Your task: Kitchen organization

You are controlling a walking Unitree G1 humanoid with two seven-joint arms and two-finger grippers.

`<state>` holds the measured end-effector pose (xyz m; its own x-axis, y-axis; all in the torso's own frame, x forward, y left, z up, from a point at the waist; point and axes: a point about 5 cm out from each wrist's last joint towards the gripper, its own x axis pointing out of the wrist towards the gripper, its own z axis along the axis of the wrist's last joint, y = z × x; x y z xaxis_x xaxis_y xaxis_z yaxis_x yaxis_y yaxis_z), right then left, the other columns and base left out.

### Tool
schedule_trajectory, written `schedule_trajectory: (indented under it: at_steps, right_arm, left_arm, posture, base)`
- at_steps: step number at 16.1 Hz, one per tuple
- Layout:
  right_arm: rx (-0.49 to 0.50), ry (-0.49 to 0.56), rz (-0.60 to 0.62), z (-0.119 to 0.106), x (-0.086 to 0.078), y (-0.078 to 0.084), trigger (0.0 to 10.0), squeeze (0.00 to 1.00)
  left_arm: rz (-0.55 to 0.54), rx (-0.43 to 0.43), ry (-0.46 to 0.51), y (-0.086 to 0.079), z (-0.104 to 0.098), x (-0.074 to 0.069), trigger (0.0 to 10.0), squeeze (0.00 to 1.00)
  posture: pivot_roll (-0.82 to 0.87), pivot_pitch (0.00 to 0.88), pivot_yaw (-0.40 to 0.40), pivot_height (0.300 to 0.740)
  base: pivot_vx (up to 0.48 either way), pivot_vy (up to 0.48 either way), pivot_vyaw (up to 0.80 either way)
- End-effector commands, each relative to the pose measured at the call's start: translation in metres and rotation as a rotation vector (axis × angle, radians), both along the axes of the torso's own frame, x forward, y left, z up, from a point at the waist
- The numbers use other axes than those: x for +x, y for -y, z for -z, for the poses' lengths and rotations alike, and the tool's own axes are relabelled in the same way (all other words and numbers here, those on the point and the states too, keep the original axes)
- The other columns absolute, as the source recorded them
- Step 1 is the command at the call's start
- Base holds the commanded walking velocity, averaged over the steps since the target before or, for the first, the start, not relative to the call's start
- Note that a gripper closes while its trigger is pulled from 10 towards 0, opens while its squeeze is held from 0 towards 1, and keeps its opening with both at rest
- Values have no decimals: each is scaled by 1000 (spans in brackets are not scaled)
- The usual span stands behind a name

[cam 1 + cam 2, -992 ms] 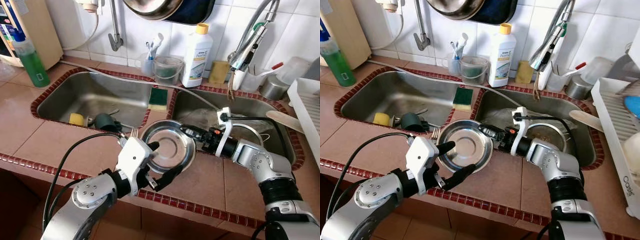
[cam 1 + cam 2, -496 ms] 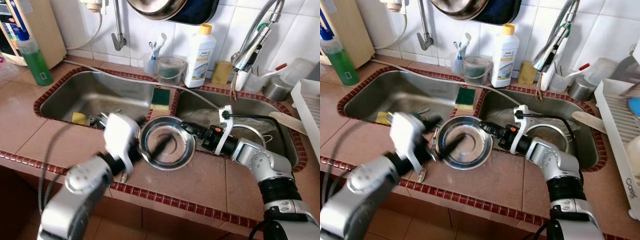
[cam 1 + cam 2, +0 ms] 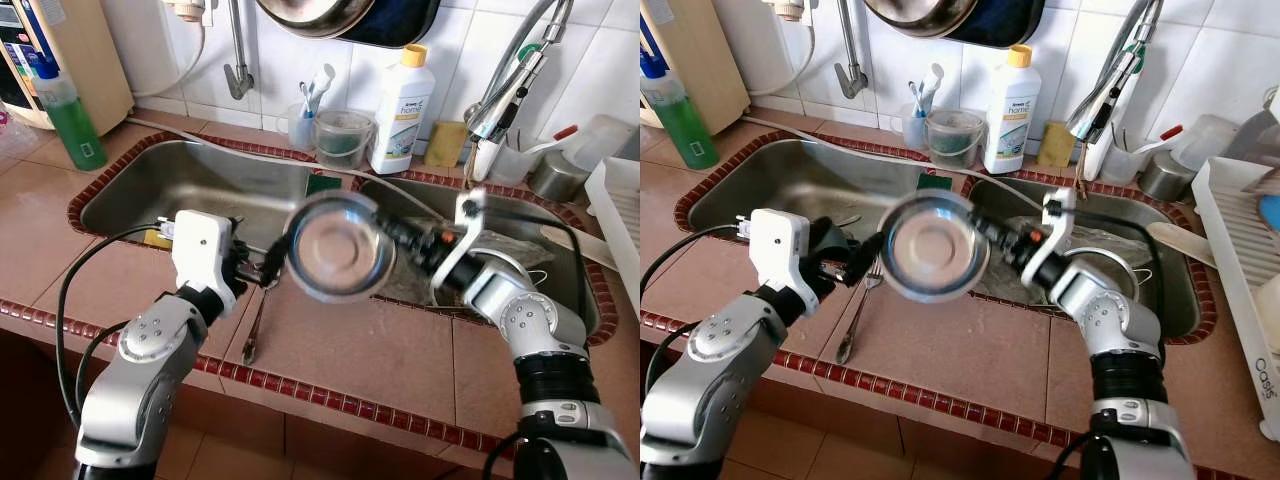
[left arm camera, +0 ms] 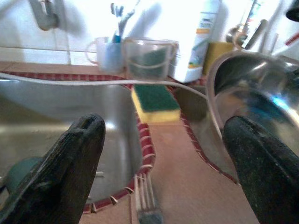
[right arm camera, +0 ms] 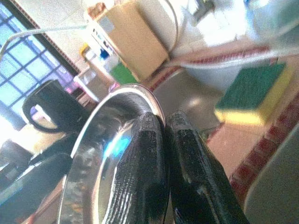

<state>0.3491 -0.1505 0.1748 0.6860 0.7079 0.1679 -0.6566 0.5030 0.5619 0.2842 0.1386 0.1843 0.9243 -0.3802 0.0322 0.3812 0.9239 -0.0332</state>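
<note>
Fork (image 3: 254, 328) lies nearest me on the tiled counter (image 3: 380, 350), its long axis running from 7 up to 1 o'clock, tines toward the sink. Just above it I've got my left gripper (image 3: 252, 270) spread wide and holding nothing, fingers aimed at 1 o'clock. In the left wrist view the fork's tines sit between the two pads, low, and the steel plate (image 3: 339, 246) looms off one finger.

That plate is the thing in play: lifted clear of the counter, tilted up on edge, blurred, hanging over the divider between the two basins. My right gripper (image 5: 163, 140) is clamped on its rim from the 3 o'clock side; the right wrist view shows both fingers pinched together over the edge.

So the right arm owns the plate, and the dish rack (image 3: 1230, 250) sits well off at 3 o'clock, which I judge the likely destination. Beyond, sponge (image 4: 155, 103) and detergent bottle (image 3: 402, 98) at 12.
</note>
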Motion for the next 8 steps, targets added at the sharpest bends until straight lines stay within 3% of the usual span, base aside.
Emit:
schedule_trajectory:
  at_steps: [1, 8]
  right_arm:
    - [24, 63, 51, -11, 0, 7, 10000, 0]
    - [55, 106, 180, -16, -2, 13, 10000, 0]
  left_arm:
    - [-33, -1, 0, -5, 0, 3, 10000, 0]
    - [-69, -62, 25, -12, -11, 18, 10000, 0]
  posture:
    - [-98, 45, -21, 740]
    - [-117, 29, -1, 740]
  base:
    - [0, 0, 0]
    - [0, 0, 0]
